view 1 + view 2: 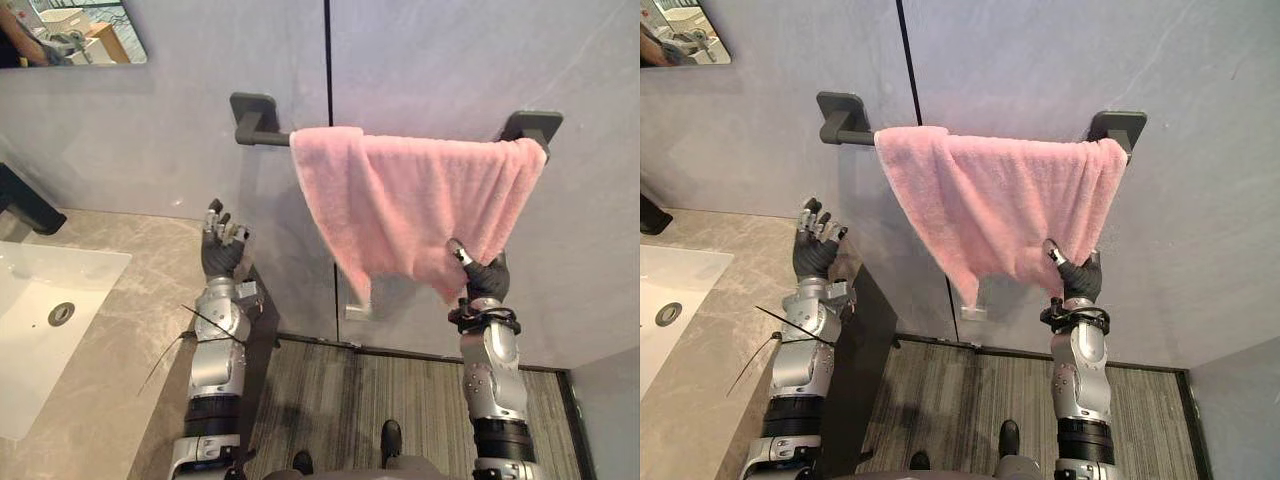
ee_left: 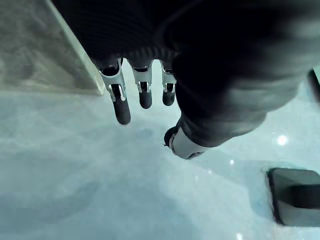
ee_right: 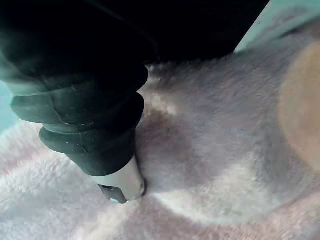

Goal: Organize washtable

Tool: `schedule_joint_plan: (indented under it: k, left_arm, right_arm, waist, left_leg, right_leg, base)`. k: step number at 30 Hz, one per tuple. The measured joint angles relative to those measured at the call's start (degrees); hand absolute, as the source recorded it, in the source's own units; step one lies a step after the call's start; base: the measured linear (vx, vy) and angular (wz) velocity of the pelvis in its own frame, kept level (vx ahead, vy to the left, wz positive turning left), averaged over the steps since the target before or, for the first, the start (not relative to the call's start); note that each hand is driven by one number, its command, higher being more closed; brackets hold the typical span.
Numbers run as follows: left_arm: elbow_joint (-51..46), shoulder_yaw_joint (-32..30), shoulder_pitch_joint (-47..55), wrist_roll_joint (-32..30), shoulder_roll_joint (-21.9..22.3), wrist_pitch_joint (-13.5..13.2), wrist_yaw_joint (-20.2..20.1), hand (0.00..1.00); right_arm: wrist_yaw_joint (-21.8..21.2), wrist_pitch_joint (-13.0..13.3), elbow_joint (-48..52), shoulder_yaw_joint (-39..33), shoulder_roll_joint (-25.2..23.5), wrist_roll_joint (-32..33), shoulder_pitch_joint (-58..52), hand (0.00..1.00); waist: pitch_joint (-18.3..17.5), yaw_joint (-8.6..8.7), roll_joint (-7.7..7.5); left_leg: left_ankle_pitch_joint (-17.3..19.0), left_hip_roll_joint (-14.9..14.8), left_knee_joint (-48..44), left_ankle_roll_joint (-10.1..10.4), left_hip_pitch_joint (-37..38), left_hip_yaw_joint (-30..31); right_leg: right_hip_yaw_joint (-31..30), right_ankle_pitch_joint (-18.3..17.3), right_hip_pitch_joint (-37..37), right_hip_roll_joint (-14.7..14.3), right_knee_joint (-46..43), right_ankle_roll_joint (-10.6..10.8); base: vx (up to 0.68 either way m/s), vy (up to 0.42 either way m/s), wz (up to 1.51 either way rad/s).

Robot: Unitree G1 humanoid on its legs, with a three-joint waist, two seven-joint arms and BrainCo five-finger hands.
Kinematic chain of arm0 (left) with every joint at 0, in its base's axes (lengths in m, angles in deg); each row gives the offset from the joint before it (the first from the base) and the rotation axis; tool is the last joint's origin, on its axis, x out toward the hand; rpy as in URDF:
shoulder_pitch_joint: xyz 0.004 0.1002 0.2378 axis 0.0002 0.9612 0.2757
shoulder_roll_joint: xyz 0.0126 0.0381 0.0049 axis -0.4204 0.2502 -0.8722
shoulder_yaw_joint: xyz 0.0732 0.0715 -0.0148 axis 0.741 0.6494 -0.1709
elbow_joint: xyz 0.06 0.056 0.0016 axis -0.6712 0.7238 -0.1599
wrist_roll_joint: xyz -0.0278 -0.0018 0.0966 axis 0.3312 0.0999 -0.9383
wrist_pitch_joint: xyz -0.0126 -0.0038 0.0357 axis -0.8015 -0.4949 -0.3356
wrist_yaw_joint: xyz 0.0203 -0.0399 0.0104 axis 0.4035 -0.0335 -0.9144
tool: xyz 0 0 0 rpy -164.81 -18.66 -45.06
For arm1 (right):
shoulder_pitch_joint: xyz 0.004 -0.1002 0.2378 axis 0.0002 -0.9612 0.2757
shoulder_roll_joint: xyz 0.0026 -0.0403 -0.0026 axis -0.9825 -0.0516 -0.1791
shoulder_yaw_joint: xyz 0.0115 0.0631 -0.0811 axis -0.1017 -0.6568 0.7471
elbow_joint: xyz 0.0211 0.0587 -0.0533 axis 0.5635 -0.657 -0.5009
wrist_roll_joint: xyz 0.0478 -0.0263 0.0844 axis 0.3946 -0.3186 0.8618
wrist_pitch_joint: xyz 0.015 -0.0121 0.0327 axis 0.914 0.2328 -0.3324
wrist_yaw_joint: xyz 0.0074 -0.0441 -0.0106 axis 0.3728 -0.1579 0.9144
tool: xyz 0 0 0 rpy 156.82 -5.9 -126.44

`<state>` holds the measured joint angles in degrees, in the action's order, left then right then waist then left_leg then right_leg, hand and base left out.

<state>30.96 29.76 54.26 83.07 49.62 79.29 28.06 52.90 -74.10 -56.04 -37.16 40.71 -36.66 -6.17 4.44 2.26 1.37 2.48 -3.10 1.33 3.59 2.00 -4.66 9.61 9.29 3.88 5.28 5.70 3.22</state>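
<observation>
A pink towel (image 1: 420,200) hangs spread over a dark wall bar (image 1: 262,135) on the grey wall. My right hand (image 1: 487,278) is raised at the towel's lower right edge. Its thumb (image 3: 120,180) presses into the pile of the towel (image 3: 215,150) from the front, pinching the cloth, while the fingers are behind it. My left hand (image 1: 222,250) is held up open near the wall, left of the towel and below the bar's left mount (image 2: 295,200). Its straight fingers (image 2: 122,107) hold nothing.
A marble counter (image 1: 120,380) runs along the left with a white sink basin (image 1: 40,330) and a black faucet (image 1: 25,200). Its dark side edge (image 1: 262,370) drops beside my left arm. A mirror corner (image 1: 70,30) shows at top left, striped floor (image 1: 400,400) below.
</observation>
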Motion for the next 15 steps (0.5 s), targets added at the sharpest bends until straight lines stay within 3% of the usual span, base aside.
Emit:
schedule_joint_plan:
  k: [9, 15]
  left_arm:
    - [-0.01, 0.3, 6.69, -0.74, 0.46, 0.12, -3.29, 0.0]
    - [-0.01, 3.31, 15.55, -1.83, 1.26, 0.48, -6.23, 0.0]
  right_arm:
    - [-1.31, -2.14, -2.35, -0.57, 0.0, -1.36, -7.56, 0.0]
    - [-4.02, -2.86, -7.09, 3.5, -0.71, -1.6, -13.64, 0.0]
  waist:
    - [-0.02, 0.07, -0.03]
    - [-0.15, -0.14, -0.22]
  left_leg:
    - [0.05, -0.36, -0.19, -0.02, 0.2, -0.38]
    - [0.05, -0.77, -0.33, 0.0, 0.28, -0.38]
  right_leg:
    - [-0.06, 0.03, -0.09, -0.26, 0.21, -0.03]
    - [-0.37, 0.07, -0.22, -0.35, 0.21, -0.1]
  base:
    - [-0.01, -0.005, -0.01]
    - [0.0, 0.0, 0.0]
